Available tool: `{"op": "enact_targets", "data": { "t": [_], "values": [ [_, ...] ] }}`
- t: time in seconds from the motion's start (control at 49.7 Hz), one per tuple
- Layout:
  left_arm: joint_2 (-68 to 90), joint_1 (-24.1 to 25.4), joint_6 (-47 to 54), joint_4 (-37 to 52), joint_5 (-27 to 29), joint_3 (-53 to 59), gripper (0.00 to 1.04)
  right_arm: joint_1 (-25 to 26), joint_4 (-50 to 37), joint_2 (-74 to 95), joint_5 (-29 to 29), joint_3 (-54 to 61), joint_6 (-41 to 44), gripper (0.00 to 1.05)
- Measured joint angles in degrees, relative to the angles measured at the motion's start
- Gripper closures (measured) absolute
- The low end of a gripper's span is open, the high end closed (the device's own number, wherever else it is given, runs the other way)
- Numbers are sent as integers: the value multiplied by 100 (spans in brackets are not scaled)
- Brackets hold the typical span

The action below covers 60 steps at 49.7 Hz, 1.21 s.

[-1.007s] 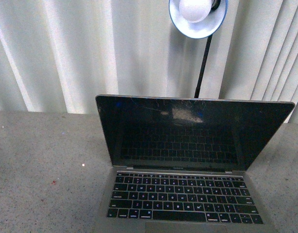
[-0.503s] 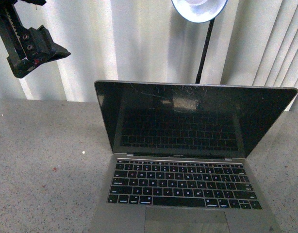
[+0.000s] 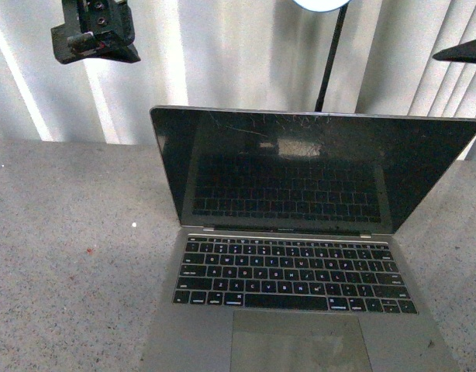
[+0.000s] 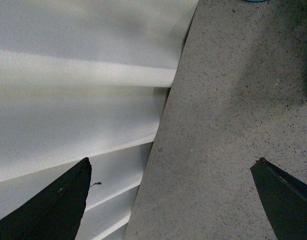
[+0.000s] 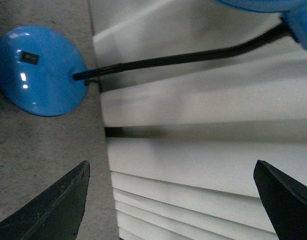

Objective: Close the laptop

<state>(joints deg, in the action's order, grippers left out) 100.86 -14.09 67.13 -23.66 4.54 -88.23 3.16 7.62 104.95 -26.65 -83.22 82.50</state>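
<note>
The laptop (image 3: 300, 263) lies open on the grey table, silver-grey with black keys, and its scratched black screen (image 3: 300, 167) stands upright facing me. My left gripper (image 3: 94, 35) hangs high above the table, left of and above the lid's left corner, open and empty. In the left wrist view (image 4: 172, 160) its fingertips stand wide apart over the table's back edge. Only a dark tip of my right gripper (image 3: 463, 53) shows at the right edge, above the lid's right corner. In the right wrist view (image 5: 171, 162) it is open and empty. Neither wrist view shows the laptop.
A lamp with a black pole (image 3: 329, 62) stands behind the laptop, its shade (image 3: 322, 3) cut by the top edge. Its blue base (image 5: 41, 70) rests on the table by the white slatted wall (image 3: 222, 54). The speckled grey table (image 3: 67, 256) spreads left of the laptop.
My left gripper has risen and moved right in the front view. My right gripper's tip has come into view at the right edge. The laptop's lid stays open.
</note>
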Motion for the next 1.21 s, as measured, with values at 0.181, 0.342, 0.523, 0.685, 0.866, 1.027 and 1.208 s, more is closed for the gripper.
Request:
{"op": "enact_targets", "data": {
  "t": [0.181,0.342,0.523,0.685,0.866,1.027,1.208],
  "values": [
    [94,-243,184,28,157,-17,7,-175,603,157,63,-39,339,7],
    [188,-374,254,120,275,90,7,-278,815,280,87,-39,557,7],
    [262,-380,323,162,345,188,7,-282,1228,308,144,-136,678,8],
    [297,-382,367,267,348,308,11,-245,1451,308,168,-151,820,31],
    [348,-382,382,339,348,389,44,-170,1762,308,120,-264,927,65],
    [348,-382,385,374,348,463,69,-166,1882,308,85,-284,975,91],
    [348,-420,407,369,328,640,100,-212,1930,304,61,-221,1014,102]
  ]
}}
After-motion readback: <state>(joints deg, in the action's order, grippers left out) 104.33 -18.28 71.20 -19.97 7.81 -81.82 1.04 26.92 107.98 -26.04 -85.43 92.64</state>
